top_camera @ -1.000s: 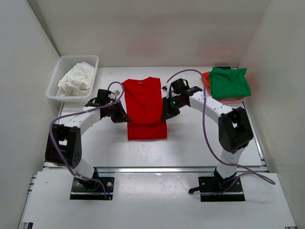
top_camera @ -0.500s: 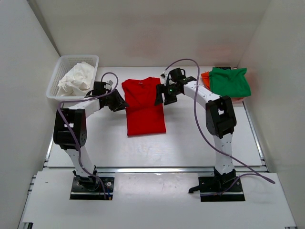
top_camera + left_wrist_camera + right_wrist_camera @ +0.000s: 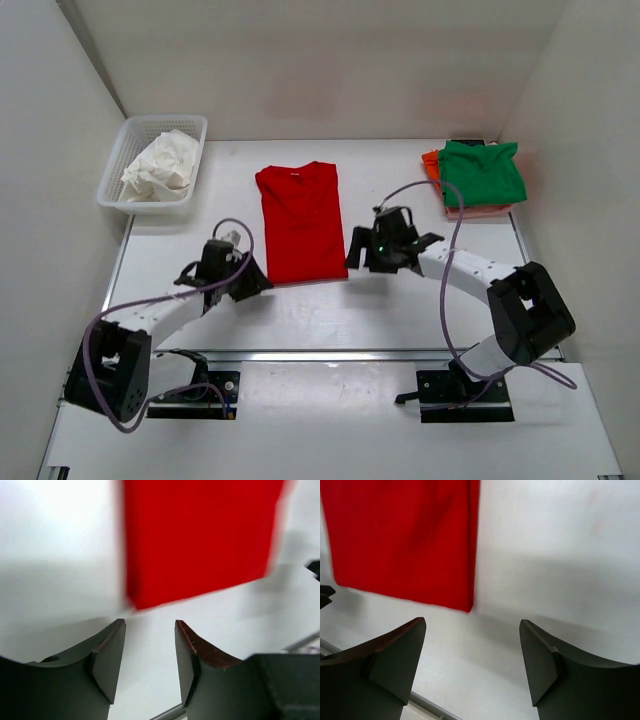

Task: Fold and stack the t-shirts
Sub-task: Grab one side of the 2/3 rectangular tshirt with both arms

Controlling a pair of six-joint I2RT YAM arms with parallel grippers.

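The bright red t-shirt [image 3: 300, 222] lies flat in the middle of the table as a long narrow rectangle, its sleeves folded in and its collar at the far end. My left gripper [image 3: 258, 284] sits just off its near left corner, open and empty; the left wrist view shows the red cloth [image 3: 200, 535] ahead of the left gripper [image 3: 150, 630]. Off the near right corner my right gripper [image 3: 352, 258] stands open wide with nothing in it. The right wrist view shows the shirt's corner [image 3: 400, 540] just beyond the right gripper [image 3: 472, 627]. A folded green t-shirt [image 3: 482, 172] tops an orange one [image 3: 432, 160] at the back right.
A white basket [image 3: 118, 170] holding crumpled white cloth [image 3: 160, 165] stands at the back left. White walls close in the table on the left, right and far sides. A metal rail [image 3: 320, 355] runs along the near edge in front of the arm bases.
Both grippers went from shut to open. Both arms went from the shirt's sides up to its far part, then drew back to its near corners. The red shirt lies free.
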